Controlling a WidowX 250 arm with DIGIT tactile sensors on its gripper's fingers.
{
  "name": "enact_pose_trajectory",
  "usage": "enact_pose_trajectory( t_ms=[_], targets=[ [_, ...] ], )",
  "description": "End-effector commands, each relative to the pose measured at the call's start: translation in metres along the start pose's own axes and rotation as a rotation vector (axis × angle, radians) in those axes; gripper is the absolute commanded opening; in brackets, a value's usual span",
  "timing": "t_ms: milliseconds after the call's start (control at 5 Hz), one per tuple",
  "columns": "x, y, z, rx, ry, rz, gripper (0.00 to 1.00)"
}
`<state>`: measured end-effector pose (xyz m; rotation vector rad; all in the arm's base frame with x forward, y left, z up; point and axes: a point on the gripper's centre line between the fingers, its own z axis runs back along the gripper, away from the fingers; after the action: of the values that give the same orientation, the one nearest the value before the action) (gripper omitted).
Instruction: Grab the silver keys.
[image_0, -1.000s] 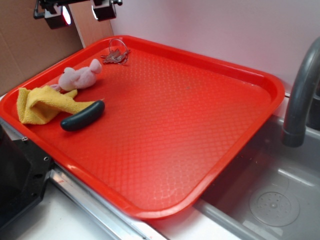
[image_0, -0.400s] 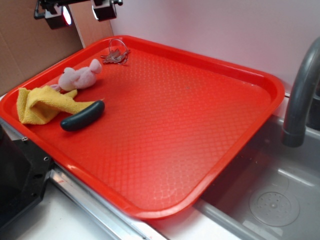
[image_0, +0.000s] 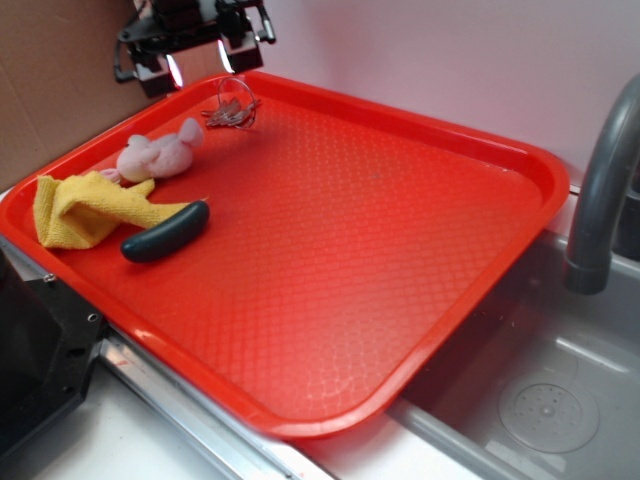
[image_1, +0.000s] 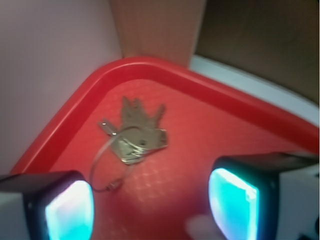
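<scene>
A large red plastic tray (image_0: 400, 240) with a raised, rounded rim and a fine diamond-embossed floor fills most of the exterior view. In its far corner lie the silver keys (image_0: 232, 110), a small bunch of dull grey-silver metal keys fanned out flat, threaded on a thin wire ring that stands up in a loop. Nearer the left rim sit a soft pink plush toy (image_0: 158, 152), a crumpled yellow terry cloth (image_0: 85, 208) and a smooth, dark green, cucumber-shaped piece (image_0: 165, 233) lying just beside the cloth. To the right of the tray a curved grey faucet (image_0: 600, 190) rises over a steel sink basin (image_0: 540, 390).

My gripper (image_0: 196, 60) hangs above the far left corner of the tray, black-bodied, with its two finger pads (image_0: 174, 70) glowing pale. The fingers are spread wide apart with nothing between them.

In the wrist view the silver keys (image_1: 136, 135) lie on the textured red floor, close to the curved inner corner of the rim, ahead of my fingers and closer to the left one. The toothed blades point towards the rim, and the wire ring loops out towards my left pad (image_1: 67, 212). The keys are apart from both pads, untouched.
</scene>
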<state>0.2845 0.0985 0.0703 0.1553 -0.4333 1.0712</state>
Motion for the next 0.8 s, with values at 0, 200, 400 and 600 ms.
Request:
enact_pose_trajectory(
  t_ms=[0,200,400,600],
  targets=[
    [0.011,-0.007,-0.001,-0.002,-0.06,0.028,1.0],
    [0.011,-0.004,-0.009,0.012,-0.059,0.034,1.0],
    [0.008,-0.004,-0.012,0.011,-0.064,0.025,1.0],
    [0.002,-0.011,-0.015,-0.004,-0.076,0.01,1.0]
  ],
)
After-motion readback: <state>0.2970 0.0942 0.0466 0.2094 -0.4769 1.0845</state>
